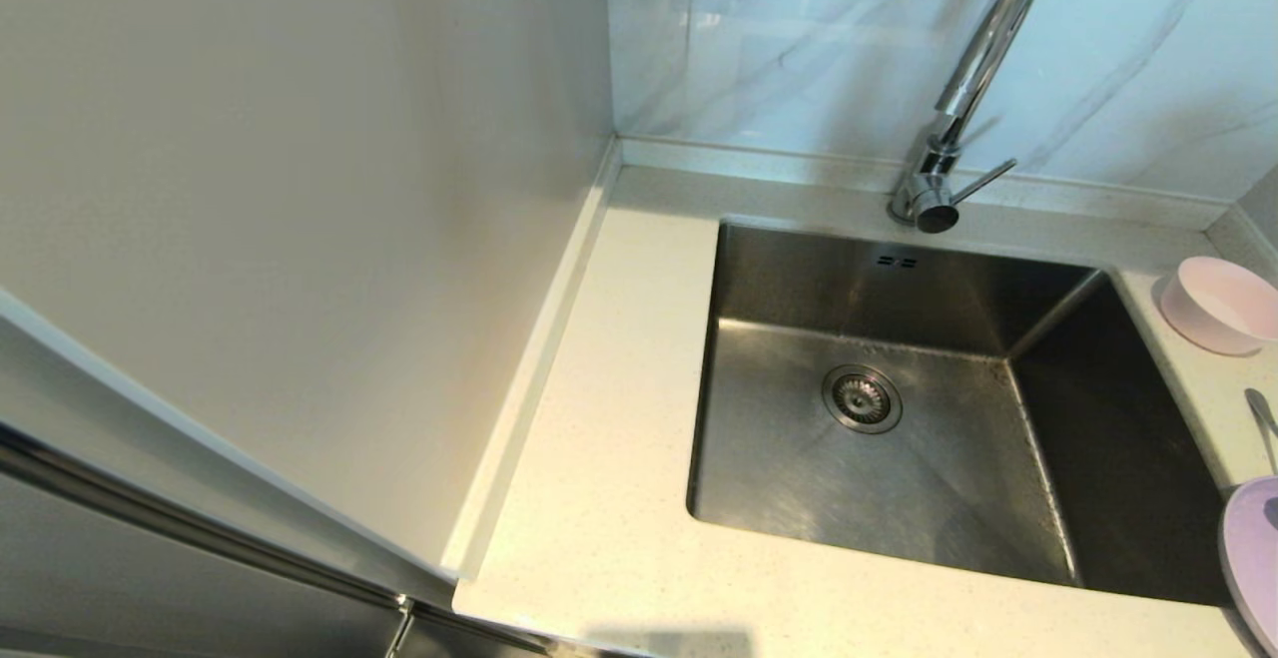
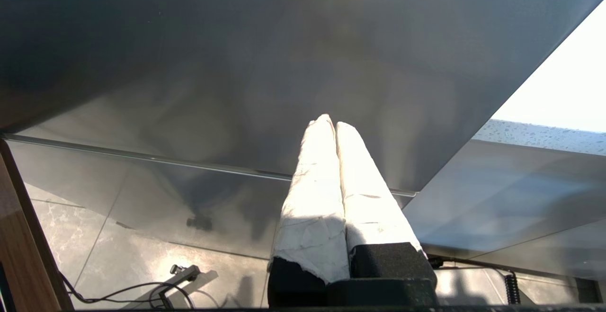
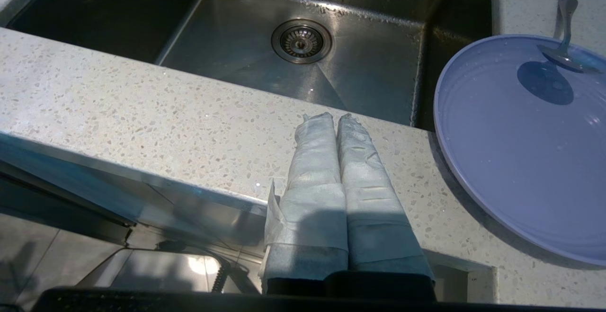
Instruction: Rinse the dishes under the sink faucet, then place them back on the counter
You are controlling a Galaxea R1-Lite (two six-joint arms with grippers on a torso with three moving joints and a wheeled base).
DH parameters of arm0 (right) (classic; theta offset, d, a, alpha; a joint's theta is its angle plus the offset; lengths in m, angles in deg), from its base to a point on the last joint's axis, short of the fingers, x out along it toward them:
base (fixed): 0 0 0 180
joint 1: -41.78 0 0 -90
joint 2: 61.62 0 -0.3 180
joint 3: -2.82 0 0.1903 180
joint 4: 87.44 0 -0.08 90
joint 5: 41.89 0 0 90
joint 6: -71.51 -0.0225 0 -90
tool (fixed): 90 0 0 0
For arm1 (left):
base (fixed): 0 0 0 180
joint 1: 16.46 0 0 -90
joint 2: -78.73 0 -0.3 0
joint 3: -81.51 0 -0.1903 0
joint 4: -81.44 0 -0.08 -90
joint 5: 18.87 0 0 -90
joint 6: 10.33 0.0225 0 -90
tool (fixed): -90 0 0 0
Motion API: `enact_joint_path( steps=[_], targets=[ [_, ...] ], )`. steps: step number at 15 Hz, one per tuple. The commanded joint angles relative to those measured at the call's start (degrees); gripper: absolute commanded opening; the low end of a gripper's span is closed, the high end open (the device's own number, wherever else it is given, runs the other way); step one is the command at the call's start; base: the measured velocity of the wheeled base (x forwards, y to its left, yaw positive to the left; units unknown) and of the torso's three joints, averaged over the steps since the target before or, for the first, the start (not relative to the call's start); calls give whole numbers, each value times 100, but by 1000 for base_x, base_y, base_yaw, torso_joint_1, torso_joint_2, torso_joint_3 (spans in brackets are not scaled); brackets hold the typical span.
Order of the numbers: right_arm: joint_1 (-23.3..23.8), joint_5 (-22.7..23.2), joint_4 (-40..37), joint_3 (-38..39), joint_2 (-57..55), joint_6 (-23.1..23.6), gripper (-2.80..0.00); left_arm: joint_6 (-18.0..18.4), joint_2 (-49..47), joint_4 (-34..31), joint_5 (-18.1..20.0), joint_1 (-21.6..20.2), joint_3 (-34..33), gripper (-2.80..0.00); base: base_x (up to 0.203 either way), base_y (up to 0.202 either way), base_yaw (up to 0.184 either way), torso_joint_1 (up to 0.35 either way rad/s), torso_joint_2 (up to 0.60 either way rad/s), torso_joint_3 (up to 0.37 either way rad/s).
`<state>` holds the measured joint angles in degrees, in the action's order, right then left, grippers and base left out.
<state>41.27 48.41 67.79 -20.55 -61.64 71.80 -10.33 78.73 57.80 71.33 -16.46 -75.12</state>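
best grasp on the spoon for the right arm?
Probably the spoon's handle, from above, pincer fingers across its narrow width. The handle lies along the counter while the bowl end rests on the plate's rim, which may leave a little room under the shaft. The right pincer is shut now; open it first.

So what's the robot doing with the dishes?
Right now nothing is being held. The right claw is shut and empty, at the counter's front edge beside the lilac plate. The spoon leans its bowl on that plate's rim, and the pink bowl sits on the counter too, right of the sink. The sink has no dishes in it and no water runs from the faucet. The left claw is shut, down by a cabinet front.
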Motion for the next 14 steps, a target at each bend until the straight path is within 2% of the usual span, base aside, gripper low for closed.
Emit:
enact_joint_path(
  steps=[1, 14],
  targets=[
    [-2, 5, 0, 53, -15, 6, -280, 0, 0, 0, -2, 0, 0, -280, 0, 0, 0, 0, 0, 0],
    [-2, 5, 0, 53, -15, 23, -280, 0, 0, 0, -2, 0, 0, -280, 0, 0, 0, 0, 0, 0]
  ],
)
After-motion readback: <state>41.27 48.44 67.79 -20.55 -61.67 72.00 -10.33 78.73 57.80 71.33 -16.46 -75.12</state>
